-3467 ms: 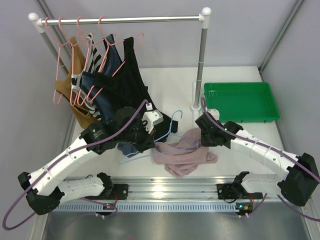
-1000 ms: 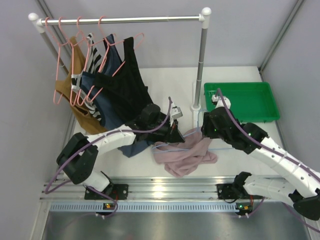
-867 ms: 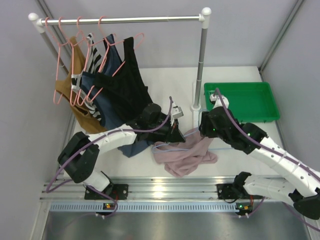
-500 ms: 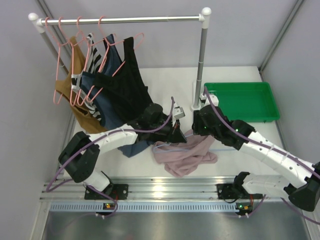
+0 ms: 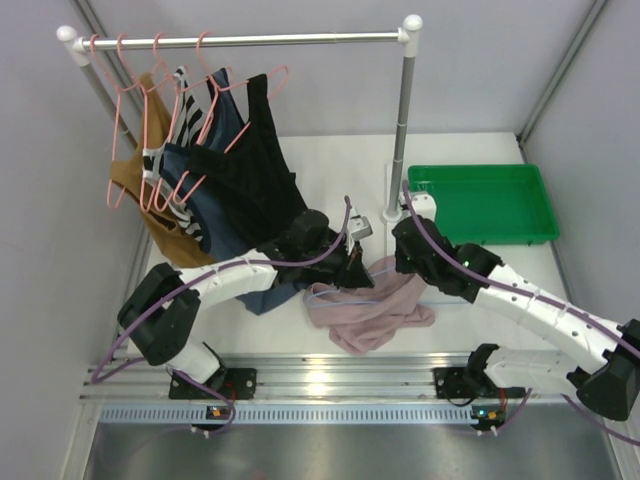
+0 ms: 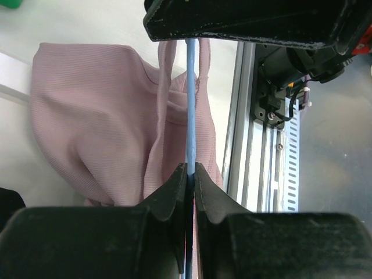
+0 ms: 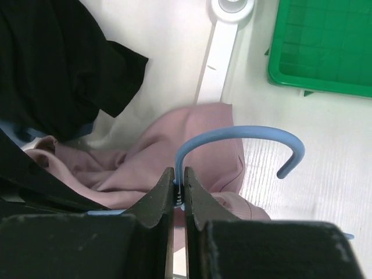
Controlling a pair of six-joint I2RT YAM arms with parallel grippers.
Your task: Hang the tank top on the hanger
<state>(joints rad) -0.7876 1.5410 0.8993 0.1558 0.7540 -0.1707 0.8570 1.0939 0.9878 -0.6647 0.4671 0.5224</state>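
The mauve-pink tank top lies crumpled on the white table between the two arms. The light-blue hanger lies over it. My left gripper is shut on one straight wire of the hanger, with the tank top below and a strap running beside the wire. My right gripper is shut on the twisted neck of the hanger, just under its hook. In the right wrist view the gripper pinches that neck above the pink fabric. In the left wrist view the gripper pinches the wire.
A clothes rack at the back left carries pink wire hangers with a black top, a navy top and others. Its right post stands beside a green tray. An aluminium rail runs along the near edge.
My right gripper rose and closed on the hanger's neck. My left gripper kept its hold on the hanger wire and moved sideways and down.
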